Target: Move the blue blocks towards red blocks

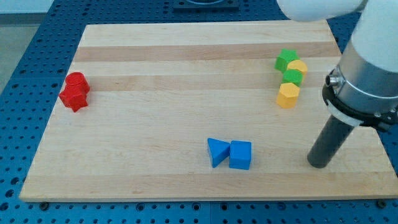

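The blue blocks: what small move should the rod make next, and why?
Probably slide my tip toward the view's left until it meets the blue cube. The tip stands apart from it on the view's right; the blue triangle touches the cube's far side, and the red blocks lie far at the view's upper left.

triangle block (217, 151) left of cube (240, 155), touching

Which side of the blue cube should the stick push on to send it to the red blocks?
Probably its right face. My tip has no pincer, so it only pushes. The blue cube touches the blue triangle on its left, and the red blocks sit far left, slightly higher up.
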`<control>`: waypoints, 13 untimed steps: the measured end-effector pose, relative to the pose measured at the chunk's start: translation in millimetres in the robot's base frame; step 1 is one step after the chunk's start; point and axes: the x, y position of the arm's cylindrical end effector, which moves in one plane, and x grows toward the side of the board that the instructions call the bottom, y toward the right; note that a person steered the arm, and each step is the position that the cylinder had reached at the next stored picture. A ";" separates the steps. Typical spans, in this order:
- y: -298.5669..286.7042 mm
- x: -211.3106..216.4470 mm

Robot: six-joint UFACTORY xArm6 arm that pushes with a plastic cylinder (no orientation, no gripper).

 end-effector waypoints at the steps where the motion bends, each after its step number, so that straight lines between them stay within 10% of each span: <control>1: -20.3 8.7; 6: -271.8 -11.8; 13: -289.0 -77.6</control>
